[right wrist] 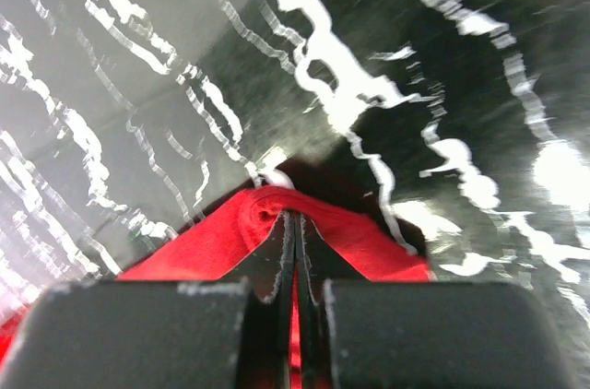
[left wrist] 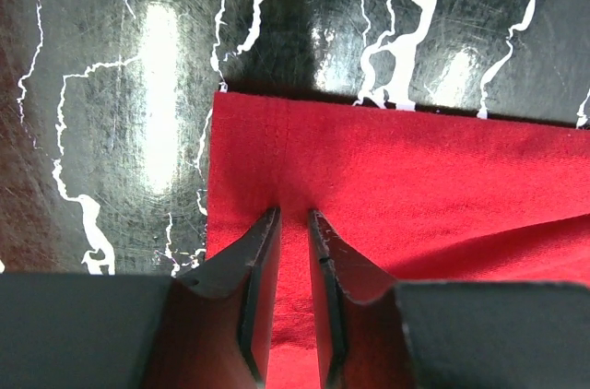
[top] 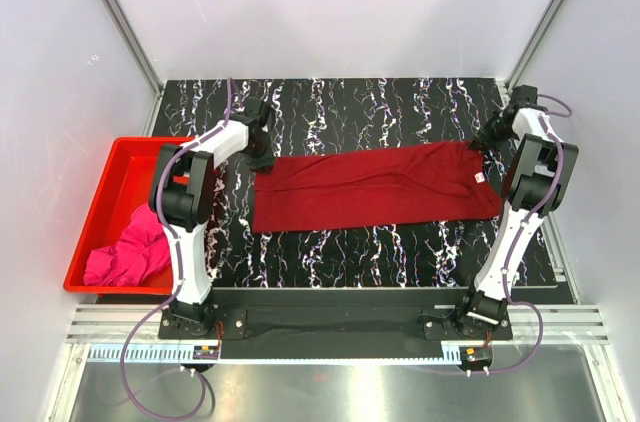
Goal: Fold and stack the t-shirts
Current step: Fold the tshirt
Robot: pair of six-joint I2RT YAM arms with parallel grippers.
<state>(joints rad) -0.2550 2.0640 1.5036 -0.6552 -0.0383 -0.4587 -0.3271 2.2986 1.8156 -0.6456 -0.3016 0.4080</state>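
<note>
the crimson t-shirt (top: 375, 187) lies as a long band on the table (top: 380, 107), its long axis running left to right. an arm meets each far corner: the right claw (right wrist: 292, 218) is clamped on the bunched far-right corner. the left claw (left wrist: 293, 216) sits on the far-left corner, fingers a slit apart, and we cannot tell if it pinches cloth. we judge the fold comes toward the near edge. the pink t-shirt (top: 135, 247) lies in the bin (top: 95, 202).

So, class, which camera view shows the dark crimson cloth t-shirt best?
The top external view: the whole dark crimson cloth t-shirt shows, laid out as a long strip. The left wrist view shows only one corner; the right wrist view only a bunched edge.
</note>
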